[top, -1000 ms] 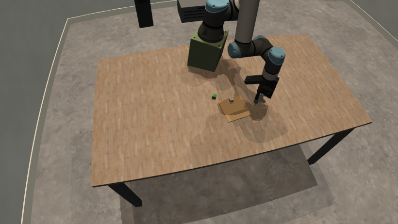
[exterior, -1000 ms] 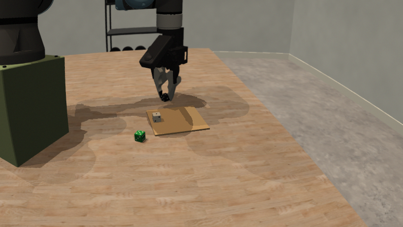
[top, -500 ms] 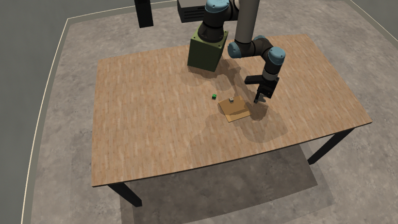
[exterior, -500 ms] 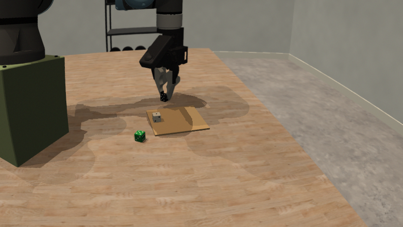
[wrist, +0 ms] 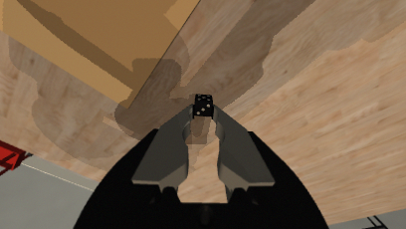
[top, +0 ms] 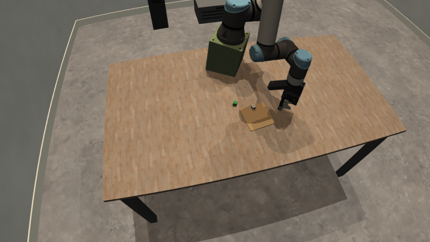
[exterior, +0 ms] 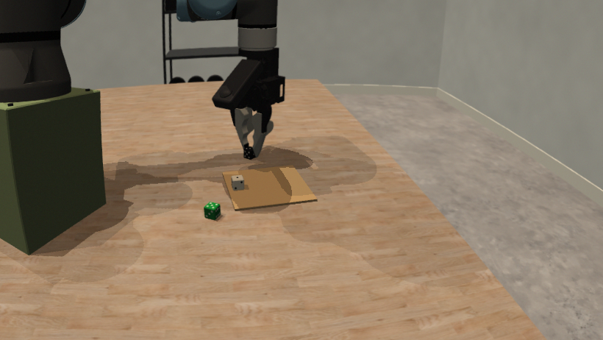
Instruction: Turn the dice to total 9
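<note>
My gripper (top: 280, 108) (exterior: 251, 153) (wrist: 202, 106) is shut on a black die (exterior: 248, 152) (wrist: 203, 106) with white pips, pinched at the fingertips. It sits low over the table just beyond the far edge of the tan mat (top: 260, 120) (exterior: 278, 188) (wrist: 100, 30). A white die (top: 253, 106) (exterior: 237, 182) rests flat on the mat near one corner. A green die (top: 235, 103) (exterior: 212, 210) lies on the bare wood just off the mat.
The arm's green base block (top: 226, 57) (exterior: 46, 164) stands at the back of the wooden table (top: 180, 135). A black shelf rack (exterior: 185, 50) stands beyond the table's far end.
</note>
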